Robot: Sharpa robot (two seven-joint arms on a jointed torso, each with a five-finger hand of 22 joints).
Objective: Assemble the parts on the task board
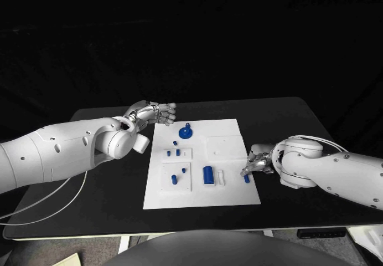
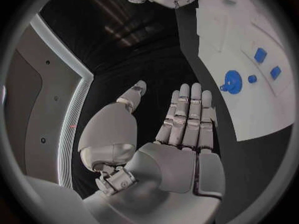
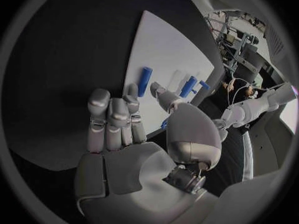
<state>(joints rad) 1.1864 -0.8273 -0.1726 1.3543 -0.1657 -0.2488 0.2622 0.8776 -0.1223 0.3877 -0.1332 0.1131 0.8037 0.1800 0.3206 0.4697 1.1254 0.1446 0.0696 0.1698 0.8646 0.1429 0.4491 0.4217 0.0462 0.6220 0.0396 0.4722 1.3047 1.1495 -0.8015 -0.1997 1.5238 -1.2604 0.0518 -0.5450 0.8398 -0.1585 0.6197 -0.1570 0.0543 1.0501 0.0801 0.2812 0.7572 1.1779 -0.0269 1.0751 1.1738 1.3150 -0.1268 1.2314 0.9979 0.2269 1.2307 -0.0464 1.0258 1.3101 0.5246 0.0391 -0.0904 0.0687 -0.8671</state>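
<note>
Left hand (image 1: 156, 114) is held empty, fingers spread, off the task board's (image 1: 231, 195) far-left corner; right hand (image 1: 258, 160) likewise empty at its right edge.

The head camera looks steeply down from above the near edge of the black desk (image 1: 96, 188), far enough back to take in the whole flat white rectangular task board (image 1: 231, 197) and both arms. The left wrist camera sits close behind the silver many-fingered left hand (image 2: 184, 134), facing along its palm toward the board's far left corner, where a round blue knobbed part (image 2: 231, 81) stands; the head view shows that same part (image 1: 185, 132). The right wrist camera sits close behind the silver right hand (image 3: 134, 134), facing across the board's right edge, where a blue cylindrical part (image 3: 144, 80) lies.
</note>
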